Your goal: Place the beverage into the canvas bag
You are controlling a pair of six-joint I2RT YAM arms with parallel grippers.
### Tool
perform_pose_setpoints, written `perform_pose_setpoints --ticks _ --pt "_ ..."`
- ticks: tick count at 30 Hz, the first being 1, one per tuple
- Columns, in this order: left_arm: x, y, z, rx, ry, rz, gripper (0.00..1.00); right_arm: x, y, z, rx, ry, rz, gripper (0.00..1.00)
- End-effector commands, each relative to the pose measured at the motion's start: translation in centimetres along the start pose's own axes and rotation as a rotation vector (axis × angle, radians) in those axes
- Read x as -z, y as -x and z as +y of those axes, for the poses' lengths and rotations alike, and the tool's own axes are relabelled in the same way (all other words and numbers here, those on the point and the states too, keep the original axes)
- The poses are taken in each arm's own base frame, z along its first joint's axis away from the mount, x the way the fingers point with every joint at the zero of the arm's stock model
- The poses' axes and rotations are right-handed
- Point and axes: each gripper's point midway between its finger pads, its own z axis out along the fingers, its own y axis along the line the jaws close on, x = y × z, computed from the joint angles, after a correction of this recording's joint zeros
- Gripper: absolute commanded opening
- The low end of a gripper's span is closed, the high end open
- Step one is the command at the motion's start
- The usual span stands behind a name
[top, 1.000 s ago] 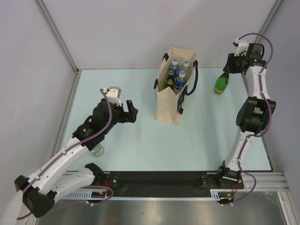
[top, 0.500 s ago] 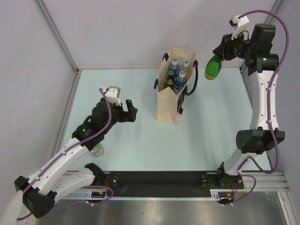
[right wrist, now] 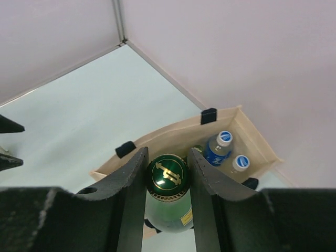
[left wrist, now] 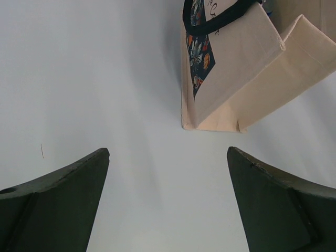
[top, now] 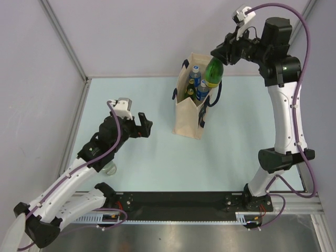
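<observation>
The beige canvas bag (top: pixel 190 110) with navy handles stands upright at the back middle of the table; it also shows in the left wrist view (left wrist: pixel 236 79) and the right wrist view (right wrist: pixel 157 142). Inside it are blue-capped water bottles (right wrist: pixel 218 147) and a dark bottle. My right gripper (right wrist: pixel 168 163) is shut on the neck of a green glass bottle (top: pixel 213 72), its gold-marked cap (right wrist: pixel 167 174) between the fingers, held in the air above the bag's mouth. My left gripper (top: pixel 144 126) is open and empty, well above the table left of the bag.
Grey walls with a metal corner post (top: pixel 63 39) close in the back and left. The table's light surface (top: pixel 157 157) lies in front of the bag. The black base rail (top: pixel 178 202) runs along the near edge.
My right gripper has lifted the green bottle from the table at the back right and carried it left, to above the bag's mouth. The left arm has barely moved.
</observation>
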Motion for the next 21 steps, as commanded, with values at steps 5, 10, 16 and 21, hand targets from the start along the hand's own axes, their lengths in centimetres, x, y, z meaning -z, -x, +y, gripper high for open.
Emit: perform_pose_setpoints --ticks 5,10,16,21 --pt "0.5 1.0 0.2 0.014 0.003 -0.044 1.00 -2.6 3.1 2.3 0.089 0.078 -0.114 0.00" --pt "0.7 0.6 0.4 0.023 0.005 -0.043 1.00 -4.6 0.7 2.1 0.066 0.104 -0.066 0.00" --pt "0.8 0.6 0.5 0.023 0.012 -0.042 1.00 -6.6 -4.1 1.5 0.048 0.110 0.043 0.00" --pt "0.8 0.3 0.7 0.020 0.017 -0.037 1.00 -7.4 -8.7 1.2 0.044 0.116 0.141 0.00"
